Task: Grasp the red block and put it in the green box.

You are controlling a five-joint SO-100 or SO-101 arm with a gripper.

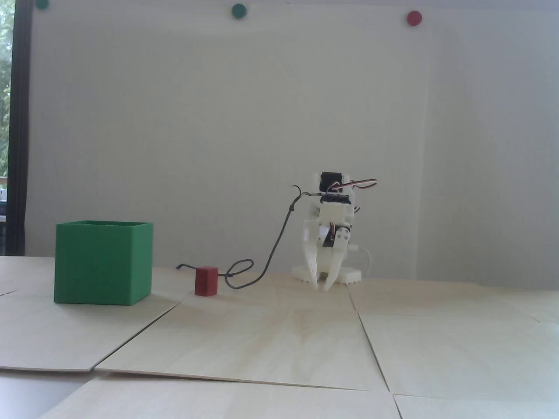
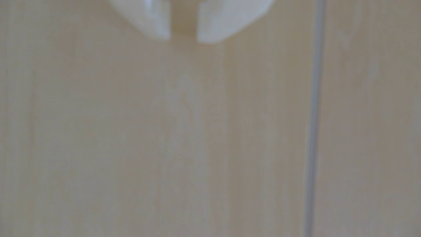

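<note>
The red block [image 1: 206, 281] stands upright on the wooden table, just right of the green box [image 1: 102, 266], with a small gap between them. The box is open at the top. My white gripper [image 1: 322, 286] hangs folded at the arm's base, well to the right of the block, tips pointing down at the table. Its jaws are almost together with only a narrow slit and hold nothing. The wrist view shows the two blurred fingertips [image 2: 157, 25] at the top edge, the gripper [image 2: 184, 39] over bare wood. Block and box are out of the wrist view.
A dark cable [image 1: 270, 253] loops on the table from behind the block up to the arm. The table is made of plywood sheets with seams [image 2: 315, 114]. Green dots [image 1: 239, 10] and a red dot [image 1: 414, 17] are on the white wall.
</note>
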